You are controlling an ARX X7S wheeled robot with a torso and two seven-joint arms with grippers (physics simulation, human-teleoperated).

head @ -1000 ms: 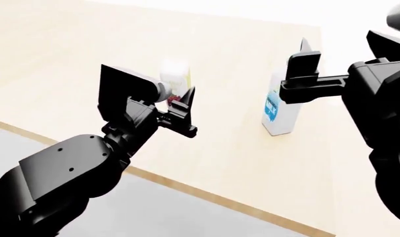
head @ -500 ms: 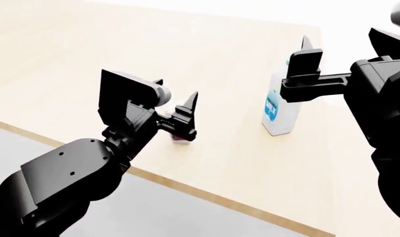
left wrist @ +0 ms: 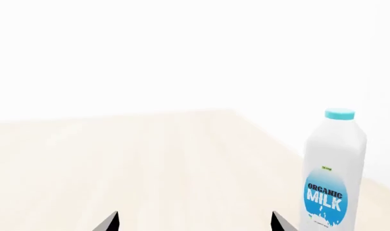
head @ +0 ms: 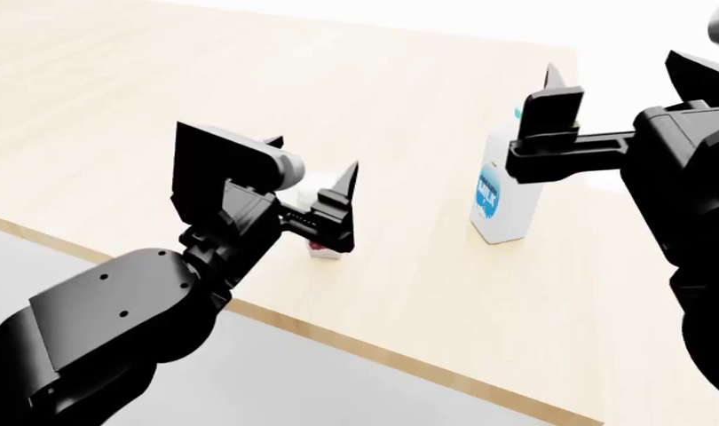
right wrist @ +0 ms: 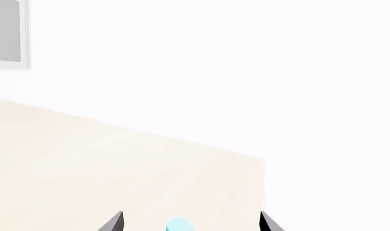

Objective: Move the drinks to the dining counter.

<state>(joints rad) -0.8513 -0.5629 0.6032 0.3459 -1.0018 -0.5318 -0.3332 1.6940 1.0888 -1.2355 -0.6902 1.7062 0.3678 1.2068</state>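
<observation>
The small white carton (head: 325,250) with a red picture stands on the dining counter (head: 146,98) close to its near edge, mostly hidden behind my left gripper (head: 318,177). That gripper is open; in the left wrist view nothing lies between the tips of the left gripper (left wrist: 195,222). The tall white bottle (head: 501,200) with a blue label stands further right, also clear in the left wrist view as the bottle (left wrist: 330,178). My right gripper (head: 540,111) hovers over its top, open, with the teal cap (right wrist: 179,224) between the tips of the right gripper (right wrist: 191,222), untouched.
The counter's thin tan edge (head: 372,351) runs diagonally below my left arm, with a grey surface (head: 288,386) beyond it. The pale counter top (left wrist: 150,159) stretches far to the back and left. A white wall lies behind.
The small carton was up at my left gripper a second ago; it now stands low on the counter, and that gripper is open above it. The right arm has barely moved.
</observation>
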